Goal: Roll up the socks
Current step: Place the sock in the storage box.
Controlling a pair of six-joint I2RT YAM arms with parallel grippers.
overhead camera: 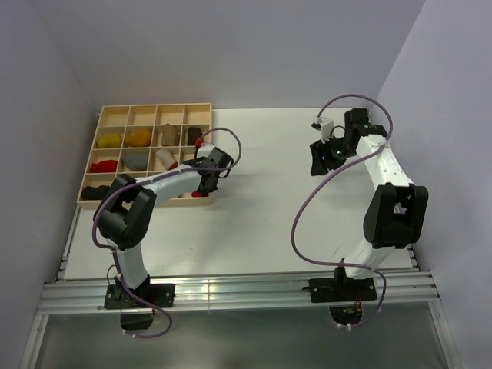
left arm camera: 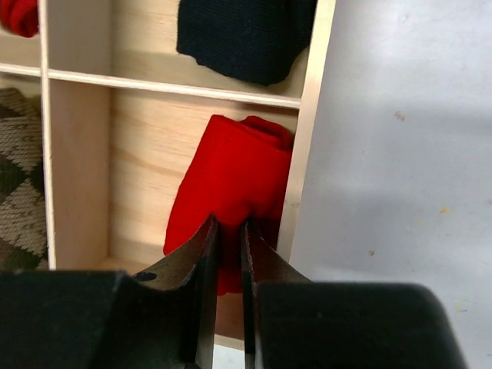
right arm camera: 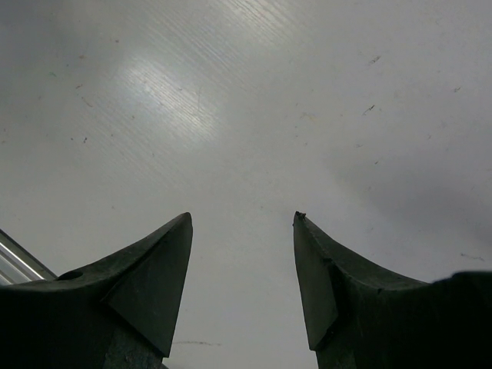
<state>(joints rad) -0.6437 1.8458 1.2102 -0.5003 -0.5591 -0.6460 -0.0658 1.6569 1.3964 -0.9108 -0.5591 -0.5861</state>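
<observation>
In the left wrist view a red sock lies folded in a compartment at the right edge of the wooden tray. My left gripper is shut on the near end of this red sock, with red fabric pinched between the jaws. A black sock lies in the compartment beyond it. A brown-and-tan argyle sock fills the compartment to the left. In the top view my left gripper is over the tray's right side. My right gripper is open and empty above bare table.
The wooden tray stands at the back left with several compartments holding yellow, orange, grey and red bundles. White walls close in on the left and right. A metal rail runs along the near edge.
</observation>
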